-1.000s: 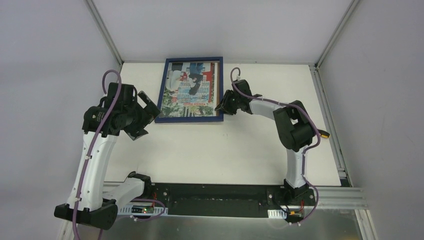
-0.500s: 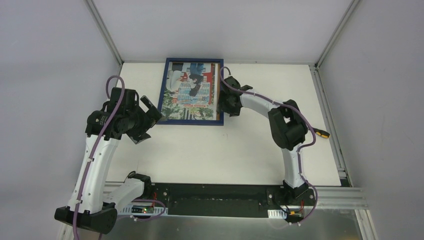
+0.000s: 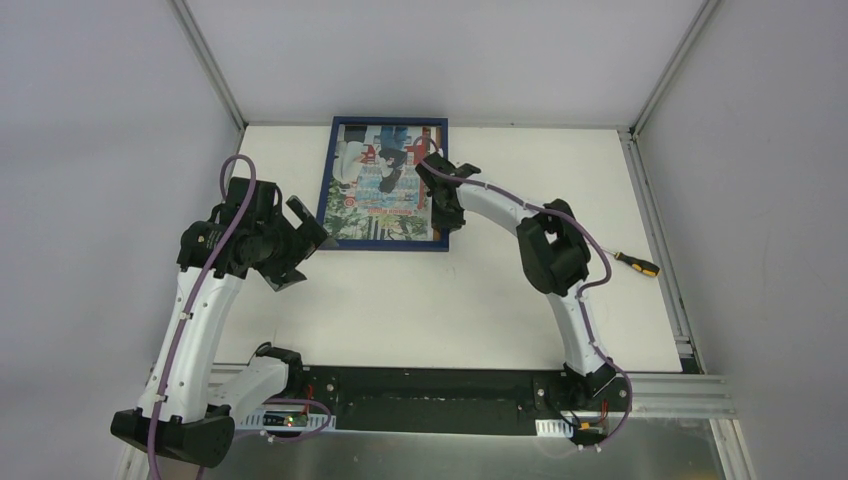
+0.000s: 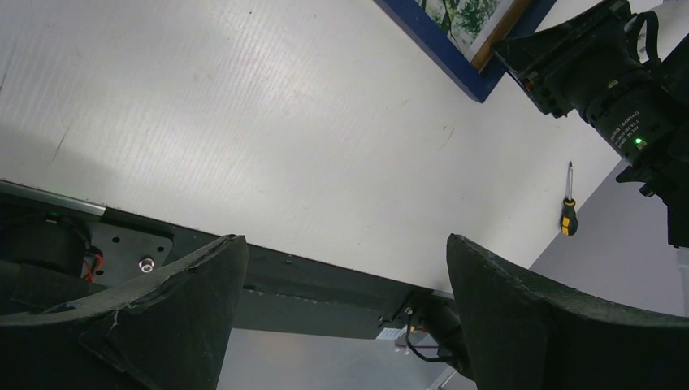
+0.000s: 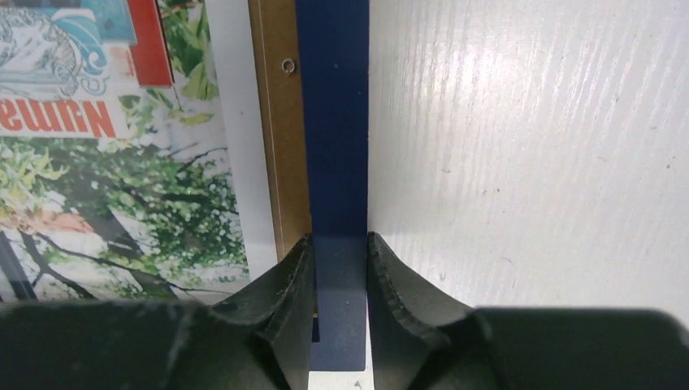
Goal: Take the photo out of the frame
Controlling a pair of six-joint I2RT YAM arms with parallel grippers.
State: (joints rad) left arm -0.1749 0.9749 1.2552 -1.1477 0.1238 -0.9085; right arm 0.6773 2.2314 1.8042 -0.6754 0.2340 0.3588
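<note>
From above, the frame (image 3: 380, 246) lies flat at the far side of the table (image 3: 450, 310), with the photo (image 3: 385, 185) inside it, face up. The right gripper (image 3: 445, 213) is down on the frame's right rail, near the frame's near-right corner. The left gripper (image 3: 308, 252) hovers just off the frame's near-left corner, its pincer spread wide and holding nothing. A screwdriver (image 3: 636, 264) lies well to the right of the frame.

In the left wrist view, the left gripper (image 4: 341, 252) has its two fingers far apart over bare table (image 4: 244, 122). The near-right corner of the frame (image 4: 443, 45) shows at the top, with a sliver of the photo (image 4: 463, 12) inside it, the right arm (image 4: 617, 89) beside it and the screwdriver (image 4: 568, 213) beyond.

In the right wrist view, the right gripper (image 5: 340, 244) is clamped on the frame (image 5: 333, 122): one finger (image 5: 280, 284) sits against the rail's inner side and the other against its outer edge. The photo (image 5: 122, 162) lies inside the frame's wood-coloured rim (image 5: 280, 122).
</note>
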